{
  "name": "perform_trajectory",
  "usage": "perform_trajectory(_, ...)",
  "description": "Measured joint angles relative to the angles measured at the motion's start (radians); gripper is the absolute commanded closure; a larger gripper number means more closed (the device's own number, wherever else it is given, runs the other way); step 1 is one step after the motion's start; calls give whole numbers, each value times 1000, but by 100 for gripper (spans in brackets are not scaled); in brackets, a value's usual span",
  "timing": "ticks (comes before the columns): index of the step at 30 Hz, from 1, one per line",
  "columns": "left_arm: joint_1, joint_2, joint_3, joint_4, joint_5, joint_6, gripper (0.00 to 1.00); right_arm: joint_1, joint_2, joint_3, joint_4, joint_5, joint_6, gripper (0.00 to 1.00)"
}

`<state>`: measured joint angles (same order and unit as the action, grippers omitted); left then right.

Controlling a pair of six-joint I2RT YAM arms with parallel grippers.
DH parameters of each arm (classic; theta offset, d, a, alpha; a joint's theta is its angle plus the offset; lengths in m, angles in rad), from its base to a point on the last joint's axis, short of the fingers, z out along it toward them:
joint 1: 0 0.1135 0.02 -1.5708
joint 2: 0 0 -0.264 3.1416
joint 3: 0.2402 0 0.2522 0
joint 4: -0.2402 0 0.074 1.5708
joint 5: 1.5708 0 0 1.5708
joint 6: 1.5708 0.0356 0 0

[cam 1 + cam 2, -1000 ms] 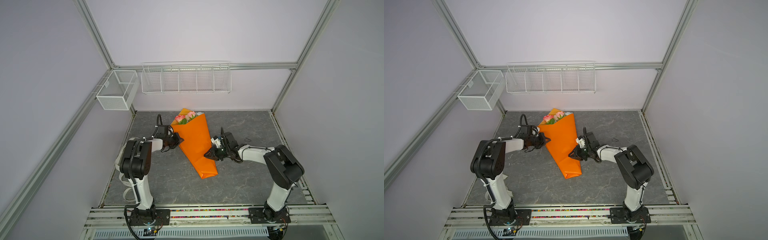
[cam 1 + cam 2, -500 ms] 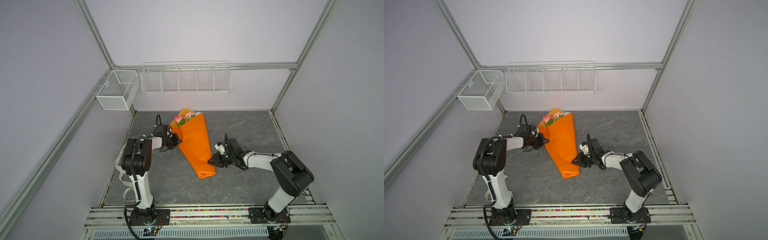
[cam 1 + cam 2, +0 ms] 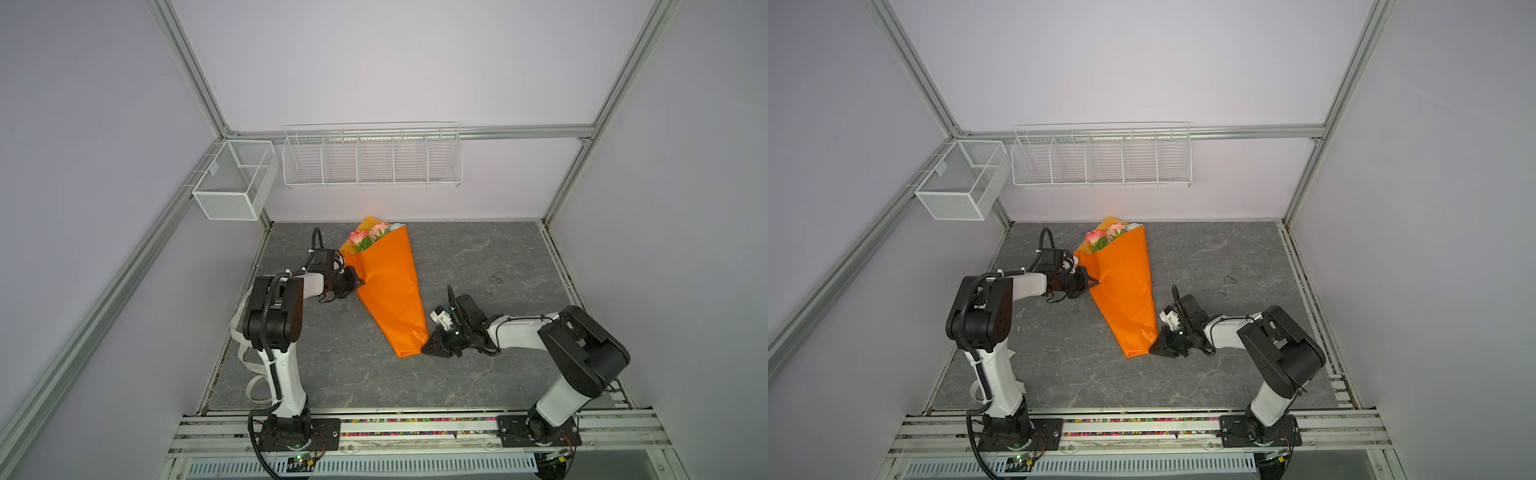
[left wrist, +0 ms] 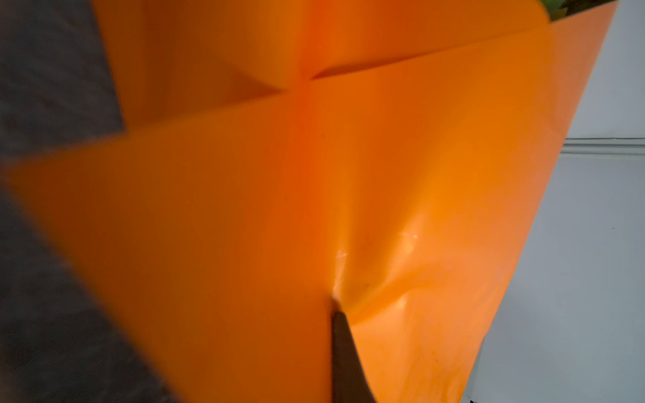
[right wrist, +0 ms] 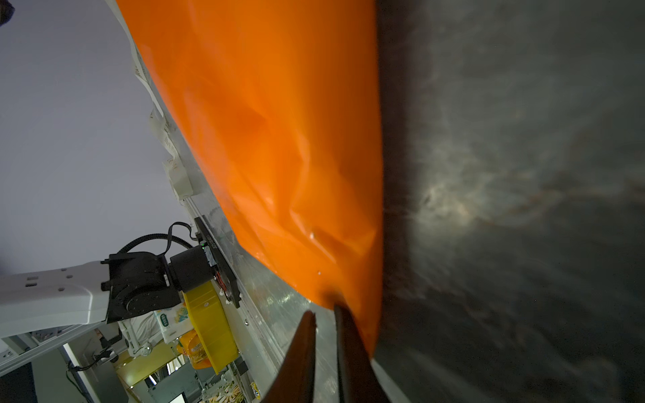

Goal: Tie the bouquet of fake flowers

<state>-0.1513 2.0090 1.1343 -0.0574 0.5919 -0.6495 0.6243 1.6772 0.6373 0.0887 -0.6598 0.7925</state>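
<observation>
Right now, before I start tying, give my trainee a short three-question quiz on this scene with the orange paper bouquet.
1. True or false: the small pink and cream fake flowers sit at the near end of the long orange paper bouquet.
2. The left gripper is: A shut on the orange paper's edge; B shut on a stem; C open, touching nothing.
3. Where does the cream printed ribbon lie?
Key: 1 false, they are at the far end, toward the back wall. 2 A. 3 At the grey stone-patterned table's left edge, by the left arm's base, not round the bouquet.
</observation>
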Motion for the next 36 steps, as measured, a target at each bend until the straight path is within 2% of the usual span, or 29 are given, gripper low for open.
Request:
perform_trajectory(5, 0, 2, 0, -1, 8, 4, 100, -6, -66, 14, -68, 9, -2, 82)
perform_trajectory(9, 1, 2, 0, -2, 9, 8, 100, -30, -106, 109, -106, 6, -15, 82)
perform_trajectory(15, 1, 2, 0, -5, 12, 8, 100, -40, 14, 187, -64, 12, -15, 82)
perform_trajectory(18, 1, 2, 0, -5, 14, 8, 100, -40, 92, 167, -53, 26, -13, 82)
perform_trajectory(22, 1, 2, 1, -18, 15, 18, 100, -43, 104, 113, 40, -4, -1, 82)
perform_trajectory(23, 1, 2, 1, -23, 15, 20, 98, -45, 103, 102, 63, -9, 2, 82)
perform_trajectory(25, 1, 1, 3, -36, 15, 30, 77, -46, 96, 90, 81, -14, 8, 80)
perform_trajectory(29, -1, -32, 14, -60, 12, 42, 50, -46, 59, 108, 7, -6, 2, 75)
perform_trajectory(31, 0, -66, 13, -85, -7, 43, 46, -46, 43, 150, -61, 7, -13, 72)
perform_trajectory(33, 1, -117, 8, -110, -32, 47, 37, -46, 36, 227, -127, 25, -39, 67)
perform_trajectory(36, 1, -197, -10, -141, -78, 38, 34, -46, 35, 348, -188, 62, -88, 56)
